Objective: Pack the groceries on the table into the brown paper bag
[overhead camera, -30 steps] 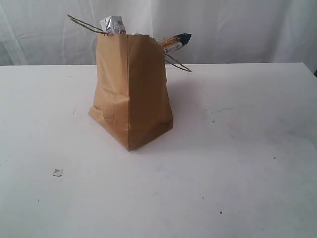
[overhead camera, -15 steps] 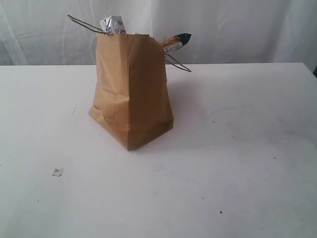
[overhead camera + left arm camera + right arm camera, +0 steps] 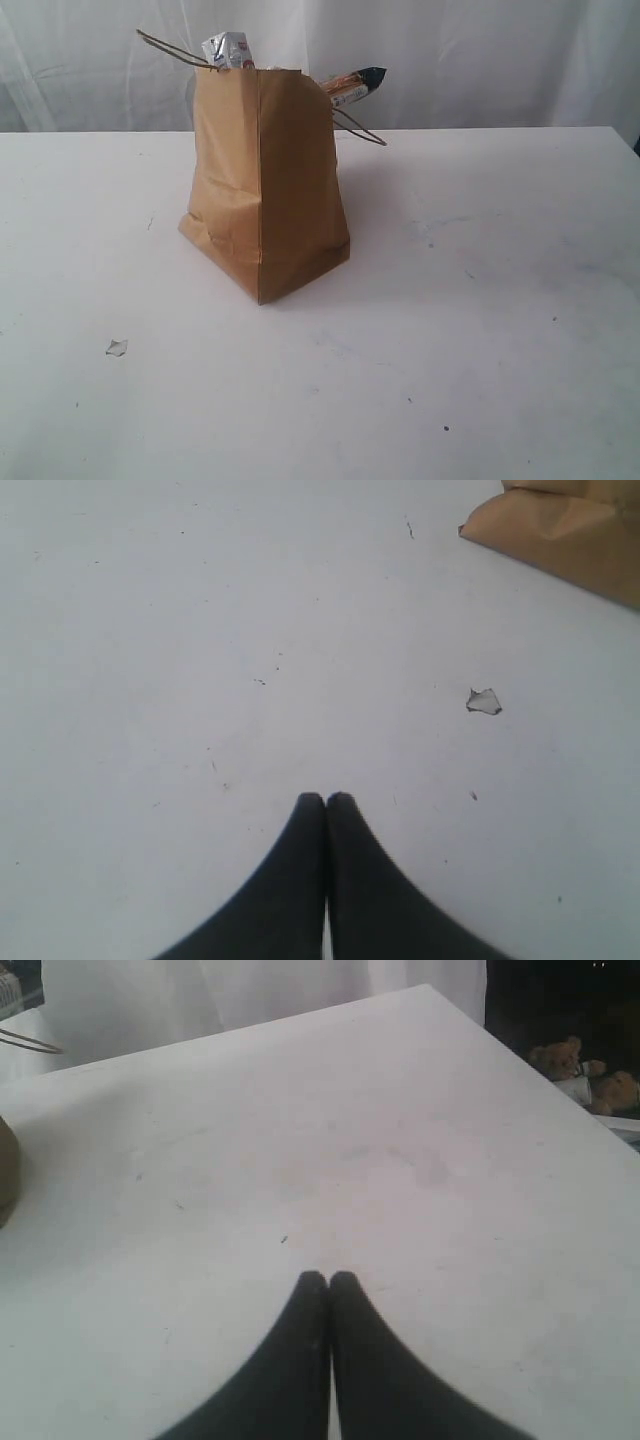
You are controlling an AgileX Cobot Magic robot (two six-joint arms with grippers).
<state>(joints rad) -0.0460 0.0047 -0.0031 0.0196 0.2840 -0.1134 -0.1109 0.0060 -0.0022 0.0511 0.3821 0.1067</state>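
The brown paper bag (image 3: 265, 185) appears whole only in the exterior view. It stands upright on the table (image 3: 480, 320), left of the middle, with one corner turned toward the camera. A silvery-white crinkled pack pokes out of its mouth on the left, and the dark-tipped long spaghetti pack (image 3: 352, 86) leans out on the right. The twisted handles (image 3: 171, 48) splay to either side. The grippers show only in the wrist views. The left gripper (image 3: 326, 798) has its two black fingers pressed tight together, clasping nothing, above the tabletop. Only a lower corner of the bag enters that picture. A small flat patch with a dark edge marks the surface between that corner and the fingertips, apart from both. From the exterior view the same patch sits in front of the bag and to its left, well apart from it. The right gripper (image 3: 328, 1277) is clenched in the same way, empty, over open table, with a sliver of the bag's side and a loop of handle at the picture's margin. This view alone shows a corner of the table and, past it, a dark space holding two brown plush toys (image 3: 560, 1058). The tabletop is white and matt, with faint scuffs and dark specks. A white curtain (image 3: 470, 60) hangs in folds behind it.
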